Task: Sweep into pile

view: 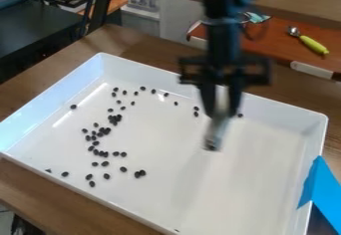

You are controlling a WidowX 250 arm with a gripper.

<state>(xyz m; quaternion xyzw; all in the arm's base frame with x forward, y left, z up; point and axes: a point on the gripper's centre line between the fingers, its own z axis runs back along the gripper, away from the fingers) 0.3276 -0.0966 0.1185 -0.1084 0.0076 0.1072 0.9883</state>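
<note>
My pincer [222,113] is clenched on a pale tool [214,132], which slants down over the tray [259,179], right of the frame's centre. I cannot tell whether its tip touches the floor. The dark beans [114,119] lie loose, mostly centre left, a few up by my pincer and one just right of it, so I judge the pile unmade.

If I swipe too fast, beans may roll or hop apart; if I ride too high, the tip will pass over them. Such a narrow end could let beans slip round its sides. Beans close to the tray's lower left wall could get wedged there, and pushing hard against that wall might twist the tool in my grip. The bean on my right could easily be missed.

I can read no brand, label or writing anywhere
</note>
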